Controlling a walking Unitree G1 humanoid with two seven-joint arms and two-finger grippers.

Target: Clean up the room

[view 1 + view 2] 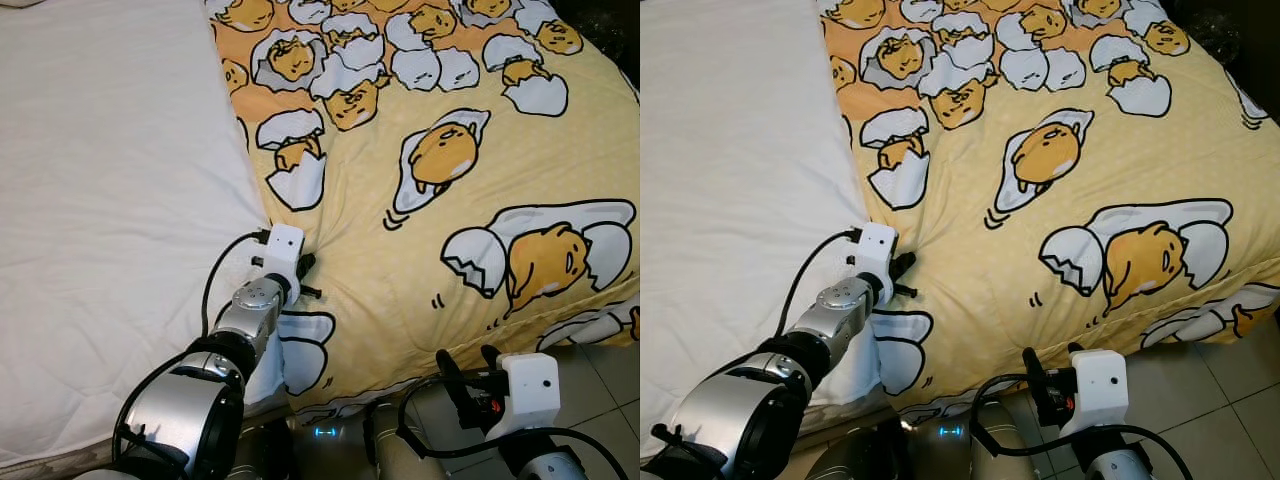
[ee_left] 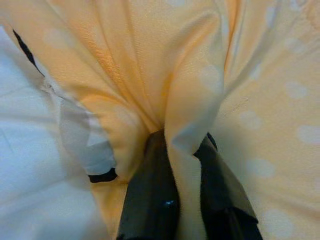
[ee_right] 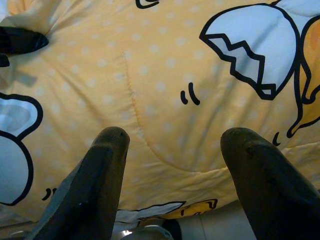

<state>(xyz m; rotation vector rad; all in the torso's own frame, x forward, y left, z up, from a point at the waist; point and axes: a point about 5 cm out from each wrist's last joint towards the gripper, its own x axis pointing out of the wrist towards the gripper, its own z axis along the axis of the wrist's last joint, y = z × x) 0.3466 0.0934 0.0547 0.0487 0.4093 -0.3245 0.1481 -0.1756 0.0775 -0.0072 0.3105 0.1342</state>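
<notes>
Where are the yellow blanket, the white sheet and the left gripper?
yellow blanket (image 1: 470, 250): left eye view, plain yellow patch.
white sheet (image 1: 110, 200): left eye view, bare middle.
left gripper (image 2: 182, 175): left wrist view, pinched fold between its fingers.

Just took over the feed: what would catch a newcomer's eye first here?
The yellow quilt printed with cartoon eggs covers the bed's right side, beside the bare white mattress sheet. The left gripper is shut on a fold at the quilt's left edge. The right gripper is open, low at the quilt's near edge above the tiled floor.

Silver jointed arms end in white camera blocks with looping black cables (each tool's fingers (image 3: 107, 165) are black).
</notes>
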